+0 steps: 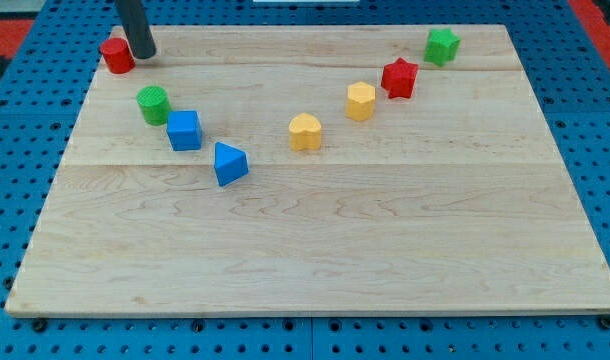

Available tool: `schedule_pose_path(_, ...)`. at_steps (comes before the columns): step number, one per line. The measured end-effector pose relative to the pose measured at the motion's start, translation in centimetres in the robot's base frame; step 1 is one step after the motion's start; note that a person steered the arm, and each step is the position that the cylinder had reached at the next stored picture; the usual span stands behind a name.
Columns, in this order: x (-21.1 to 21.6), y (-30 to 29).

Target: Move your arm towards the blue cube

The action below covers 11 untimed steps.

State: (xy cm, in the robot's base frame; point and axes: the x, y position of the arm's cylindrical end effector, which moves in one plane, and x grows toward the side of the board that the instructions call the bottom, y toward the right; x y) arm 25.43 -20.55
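Note:
The blue cube (184,130) sits on the wooden board (315,250) at the view's left, just right of and below a green cylinder (153,104). A blue wedge-shaped block (229,164) lies below and to the right of the cube. My tip (143,54) is at the view's top left, right next to a red cylinder (116,55) on its right side. The tip stands above and a little left of the blue cube, with the green cylinder between them.
A yellow heart-shaped block (305,132), a yellow hexagonal block (361,101), a red star-shaped block (399,77) and a green star-shaped block (442,46) run in a line rising to the view's top right. A blue pegboard (15,180) surrounds the board.

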Motion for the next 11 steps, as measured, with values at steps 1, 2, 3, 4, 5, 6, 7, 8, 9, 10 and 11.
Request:
schedule_pose_path(1,3.9,1.0)
schedule_pose_path(2,3.7,2.0)
schedule_pose_path(3,2.8,2.0)
schedule_pose_path(4,2.0,2.1)
schedule_pose_path(5,1.9,2.1)
schedule_pose_path(6,1.9,2.1)
schedule_pose_path(7,0.9,4.4)
schedule_pose_path(8,0.7,7.6)
schedule_pose_path(9,5.2,6.6)
schedule_pose_path(10,10.3,5.9)
schedule_pose_path(11,11.2,5.9)
